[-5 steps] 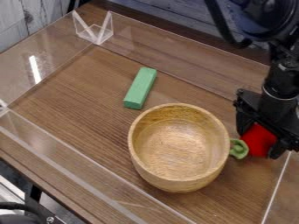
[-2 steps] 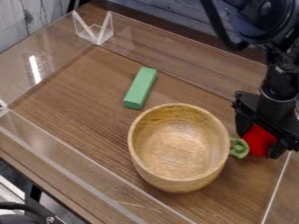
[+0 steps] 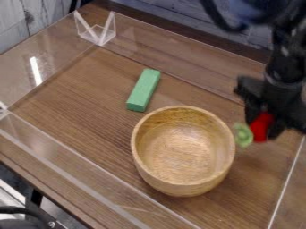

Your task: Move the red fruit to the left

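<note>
Pincer [image 3: 256, 123] and arm stand at the right of the view, pinching the red fruit [image 3: 259, 127], both somewhat blurred. Red fruit and its green stem piece [image 3: 242, 136] show just beside the upper right rim of the wooden bowl [image 3: 183, 151]; whether the fruit touches the desk [image 3: 74, 113] cannot be told, nor whether the stem touches the rim.

Across the desk, the bowl is the nearest thing in the way on the fruit's left side in the view, round, wide and far bigger than the fruit. Beyond its upper left rim lies the light-green rectangular block [image 3: 143, 90], slanted and apart from the bowl. Well apart from both, near the desk's far edge at the upper left, stands a clear plastic holder [image 3: 96, 29] with pointed tips. Dark cables or hardware [image 3: 17, 217] show at the lower left corner, beside the desk's edge. Between block and holder is bare brown wood.
</note>
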Available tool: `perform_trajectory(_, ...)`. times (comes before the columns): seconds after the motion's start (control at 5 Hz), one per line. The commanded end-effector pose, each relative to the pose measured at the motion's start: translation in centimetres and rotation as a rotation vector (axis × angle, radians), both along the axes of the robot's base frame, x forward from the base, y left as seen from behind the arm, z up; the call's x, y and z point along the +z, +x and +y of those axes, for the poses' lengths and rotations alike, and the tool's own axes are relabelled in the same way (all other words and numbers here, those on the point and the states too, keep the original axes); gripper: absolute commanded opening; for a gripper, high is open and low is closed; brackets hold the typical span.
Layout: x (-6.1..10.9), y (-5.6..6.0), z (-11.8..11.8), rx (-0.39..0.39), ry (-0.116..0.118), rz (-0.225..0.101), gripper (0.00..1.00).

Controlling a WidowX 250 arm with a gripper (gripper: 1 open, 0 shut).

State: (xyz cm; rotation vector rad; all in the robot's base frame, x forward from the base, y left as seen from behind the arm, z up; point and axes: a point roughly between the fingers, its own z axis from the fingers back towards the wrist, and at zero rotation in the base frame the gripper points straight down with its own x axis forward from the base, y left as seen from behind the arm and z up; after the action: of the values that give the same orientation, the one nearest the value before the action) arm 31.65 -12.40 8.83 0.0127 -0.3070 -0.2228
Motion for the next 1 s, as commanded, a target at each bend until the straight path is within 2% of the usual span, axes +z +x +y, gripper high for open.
perform_trajectory(0.0, 4.5, 0.3, 3.2, 0.099, -0.005, -0.104, 0.0)
perform_trajectory(0.2, 5.5, 0.2, 4.6, 0.179, -0.014, -0.122, 0.0)
perform_trajectory(0.8, 5.5, -0.6, 3.1, 0.232, -0.057, -0.102, 0.0)
